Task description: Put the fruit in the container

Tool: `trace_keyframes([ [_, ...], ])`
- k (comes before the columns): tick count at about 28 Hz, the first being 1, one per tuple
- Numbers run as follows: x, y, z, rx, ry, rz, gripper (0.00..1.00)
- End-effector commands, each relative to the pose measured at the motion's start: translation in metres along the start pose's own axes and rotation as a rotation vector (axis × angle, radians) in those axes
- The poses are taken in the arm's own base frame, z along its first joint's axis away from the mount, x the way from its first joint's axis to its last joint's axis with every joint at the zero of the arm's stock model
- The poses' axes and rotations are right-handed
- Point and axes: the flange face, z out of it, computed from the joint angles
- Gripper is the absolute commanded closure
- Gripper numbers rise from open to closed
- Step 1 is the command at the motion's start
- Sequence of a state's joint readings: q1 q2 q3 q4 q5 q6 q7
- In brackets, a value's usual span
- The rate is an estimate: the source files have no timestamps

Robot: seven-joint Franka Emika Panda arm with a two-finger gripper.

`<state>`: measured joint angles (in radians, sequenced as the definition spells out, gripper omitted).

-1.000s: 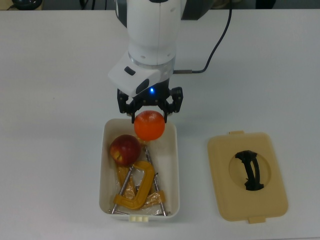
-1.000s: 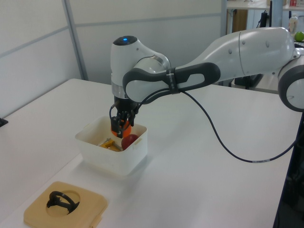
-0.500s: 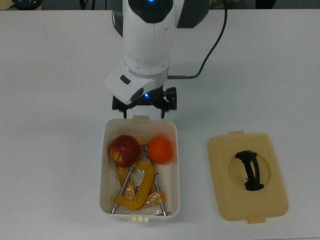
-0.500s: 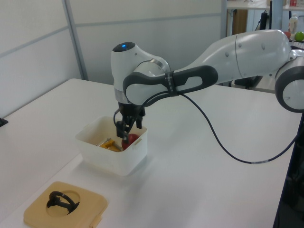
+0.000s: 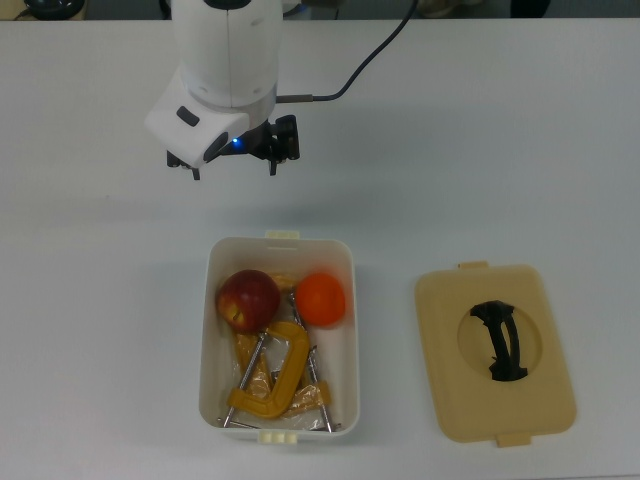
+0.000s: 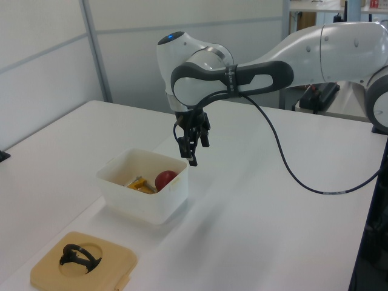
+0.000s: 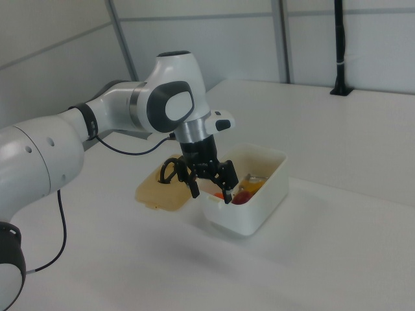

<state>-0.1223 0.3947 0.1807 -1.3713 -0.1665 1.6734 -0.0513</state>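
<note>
Going left to right across the top view. Bare white table point(image 5: 90, 330) at the far left, nothing resting there. Next, up and toward the top view's left, the gripper point(image 5: 232, 160), lifted clear of the tub and hanging over open table beyond its far end: fingers spread wide, nothing between them. In the right view, the same claw point(image 7: 209, 182) open and empty in front of the tub, well above the tabletop. Judged as a retreat posture, raised so as not to knock the tub wall.

Then the white container point(image 5: 212, 262), open at the top. Inside it at the end nearer the gripper, the dark red apple point(image 5: 249, 299) against the top view's left wall and the orange point(image 5: 321, 299) just beside it toward the top view's right wall, the two close but with a sliver of yellow between. Both seated low, held in by the deep walls. Filling the other end, yellow C-clamps point(image 5: 277, 380), lying tangled. In the left view, only the apple point(image 6: 165, 179) and a bit of clamp showing over the rim.

Well apart at the top view's right, the tan lid point(image 5: 440, 400) flat on the table, black handle point(image 5: 499, 340) up, set aside so the opening stays free.

Judgement: both fruits in, task apparently complete.
</note>
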Motion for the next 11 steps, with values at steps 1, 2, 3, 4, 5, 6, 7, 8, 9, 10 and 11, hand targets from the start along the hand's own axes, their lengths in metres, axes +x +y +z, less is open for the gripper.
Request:
trace_keyframes([
  [1, -0.0056, -0.0027, 0.0015, 0.019, -0.008, -0.023, 0.00],
  [2, -0.0057, -0.0023, 0.0016, 0.023, -0.008, -0.022, 0.00],
  [3, -0.0053, -0.0028, 0.0026, 0.028, -0.009, -0.022, 0.00],
  [4, -0.0050, -0.0041, 0.0042, 0.030, -0.011, -0.024, 0.00],
  [5, -0.0040, -0.0043, 0.0077, 0.031, -0.016, -0.026, 0.00],
  [6, -0.0038, -0.0045, 0.0094, 0.032, -0.019, -0.026, 0.00],
  [7, -0.0038, -0.0045, 0.0095, 0.032, -0.019, -0.025, 0.00],
  [8, -0.0035, -0.0047, 0.0104, 0.033, -0.020, -0.025, 0.00],
  [9, -0.0035, -0.0047, 0.0104, 0.033, -0.020, -0.025, 0.00],
  [10, -0.0035, -0.0047, 0.0104, 0.034, -0.020, -0.026, 0.00],
  [11, -0.0035, -0.0047, 0.0104, 0.034, -0.020, -0.026, 0.00],
])
